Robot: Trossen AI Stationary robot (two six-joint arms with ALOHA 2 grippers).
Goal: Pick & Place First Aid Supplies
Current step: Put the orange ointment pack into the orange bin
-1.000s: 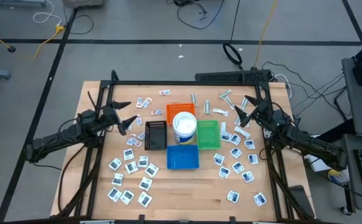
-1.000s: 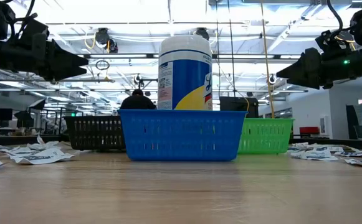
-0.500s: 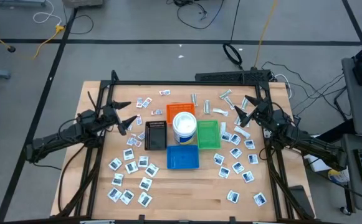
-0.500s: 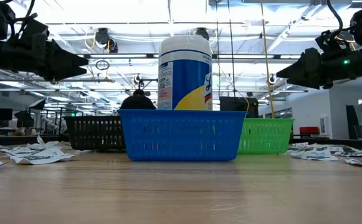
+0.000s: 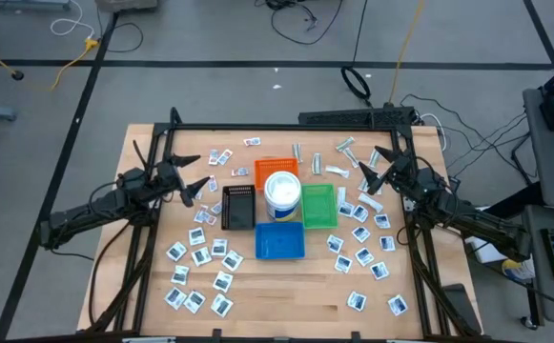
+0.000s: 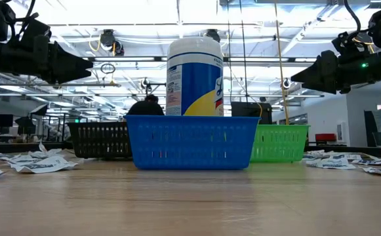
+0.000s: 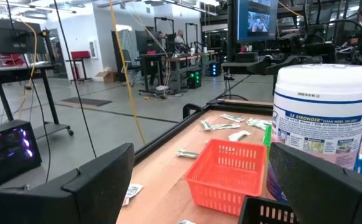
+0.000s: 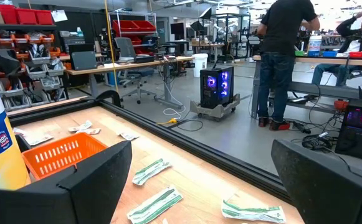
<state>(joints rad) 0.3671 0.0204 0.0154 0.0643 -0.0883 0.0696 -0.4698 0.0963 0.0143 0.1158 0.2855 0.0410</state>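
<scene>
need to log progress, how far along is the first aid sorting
Nothing looks done: the blue tray and green tray show no supplies inside. Nothing is in hand: the left gripper and right gripper both hover open and empty above the table. All is left: white packets lie scattered left of the trays, more packets to the right, and wrapped strips along the far edge.

Two dark, near-black jointed arms, slim-linked and mounted on black tube frames either side of the white tub [image 5: 282, 193], each ending in a gripper, left gripper [image 5: 196, 175] and right gripper [image 5: 372, 170], with two broad matte wedge-shaped fingers [image 7: 100, 180], plus a small green light on one arm.
</scene>
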